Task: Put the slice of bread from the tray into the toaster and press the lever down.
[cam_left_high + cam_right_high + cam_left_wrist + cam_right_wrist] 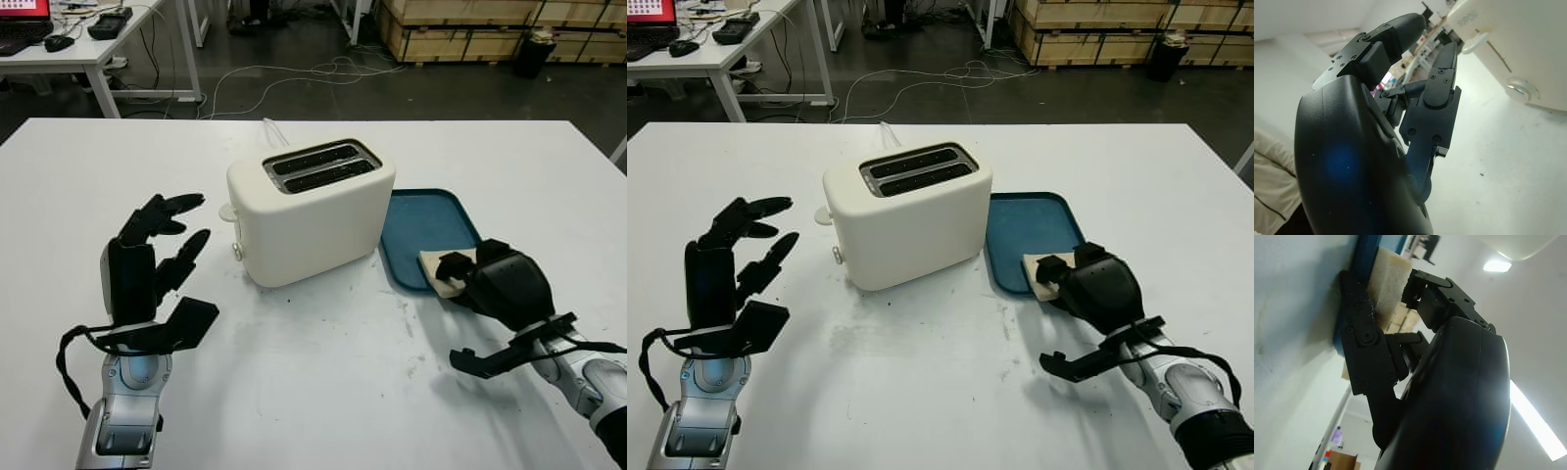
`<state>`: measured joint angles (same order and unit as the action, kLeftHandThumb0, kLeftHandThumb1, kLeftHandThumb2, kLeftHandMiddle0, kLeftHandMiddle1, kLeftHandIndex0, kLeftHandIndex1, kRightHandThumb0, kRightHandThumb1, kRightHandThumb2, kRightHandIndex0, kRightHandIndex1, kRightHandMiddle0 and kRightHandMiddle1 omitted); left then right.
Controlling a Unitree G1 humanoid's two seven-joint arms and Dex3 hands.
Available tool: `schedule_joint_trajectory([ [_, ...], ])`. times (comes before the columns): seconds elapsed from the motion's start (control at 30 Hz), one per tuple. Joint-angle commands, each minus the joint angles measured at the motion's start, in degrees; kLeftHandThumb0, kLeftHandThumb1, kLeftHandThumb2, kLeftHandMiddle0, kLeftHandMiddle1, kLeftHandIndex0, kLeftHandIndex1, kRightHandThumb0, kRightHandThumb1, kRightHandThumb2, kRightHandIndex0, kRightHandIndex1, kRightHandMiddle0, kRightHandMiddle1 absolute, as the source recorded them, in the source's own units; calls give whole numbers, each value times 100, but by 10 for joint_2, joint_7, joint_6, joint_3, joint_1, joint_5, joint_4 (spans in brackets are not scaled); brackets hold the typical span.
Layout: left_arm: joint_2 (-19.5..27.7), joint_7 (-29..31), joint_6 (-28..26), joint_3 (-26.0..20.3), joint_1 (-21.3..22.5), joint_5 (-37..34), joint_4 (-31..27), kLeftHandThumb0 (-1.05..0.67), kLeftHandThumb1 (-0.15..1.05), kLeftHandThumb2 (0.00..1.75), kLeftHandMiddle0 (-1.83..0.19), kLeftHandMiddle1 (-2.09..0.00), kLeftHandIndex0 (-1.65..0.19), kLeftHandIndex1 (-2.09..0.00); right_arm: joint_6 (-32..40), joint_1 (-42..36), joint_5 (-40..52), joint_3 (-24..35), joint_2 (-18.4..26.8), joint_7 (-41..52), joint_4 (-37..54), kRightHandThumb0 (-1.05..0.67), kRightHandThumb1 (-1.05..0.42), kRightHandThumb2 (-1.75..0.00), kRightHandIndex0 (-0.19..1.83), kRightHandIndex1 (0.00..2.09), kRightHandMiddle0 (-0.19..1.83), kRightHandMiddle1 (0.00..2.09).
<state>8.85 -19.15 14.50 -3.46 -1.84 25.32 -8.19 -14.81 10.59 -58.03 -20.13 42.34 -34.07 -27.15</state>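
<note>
1. Tabletop (pixel 313 392): white; everything is carried on it.
2. Toaster (pixel 312 211): cream, two slots open on top, stood between the two hands. Lever (pixel 227 211) is seen on the end facing the left hand's fingers, judged not yet pressed.
3. Tray (pixel 423 223): blue, just beside the toaster, its near corner under the right hand's fingers.
4. Left hand (pixel 147 264): raised off the tabletop, open, nothing held, fingertips pointed toward the lever end but apart from it.
5. Right hand (pixel 1095 284): fingers (pixel 1364 340) closed around the bread at the tray's near edge.
6. Slice of bread (pixel 443 270): on the tray, pinched between the right fingers, one finger below, the others over the top.
7. Step judged: pickup, grip made, lift not done. Next: bread to be raised clear of the rim, turned edge-down, aligned over a slot.
</note>
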Motion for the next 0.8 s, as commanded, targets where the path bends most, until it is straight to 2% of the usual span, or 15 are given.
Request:
schedule_joint_trajectory([
  [0.0, 0, -3, 9, 1, 0, 2, 0, -24, 92, 6, -48, -125, -67, -59, -13, 14, -2, -2, 5, -24, -5, -53, -92, -26, 88, 175, 54, 172],
  [0.17, 0, -1, 7, 1, 0, 2, -1, -25, 92, 6, -49, -124, -67, -58, -53, 34, -2, -6, 3, -111, -34, -50, -92, -34, 91, 175, 57, 174],
  [0.3, -2, 0, 3, 1, -1, 0, -3, -26, 92, 6, -49, -123, -67, -58, -76, 52, 2, -6, 8, -136, -44, -48, -92, -46, 88, 175, 53, 175],
  [0.47, 0, -1, 9, 1, 0, -1, 0, -24, 92, 6, -49, -123, -68, -57, -79, 66, 5, 7, 22, -132, -15, -47, -92, -48, 89, 175, 56, 175],
  [0.77, -1, -1, 4, 1, 0, 1, -3, -25, 92, 6, -49, -125, -67, -57, -83, 78, 32, 42, 34, -80, 27, -43, -92, -41, 84, 175, 53, 175],
])
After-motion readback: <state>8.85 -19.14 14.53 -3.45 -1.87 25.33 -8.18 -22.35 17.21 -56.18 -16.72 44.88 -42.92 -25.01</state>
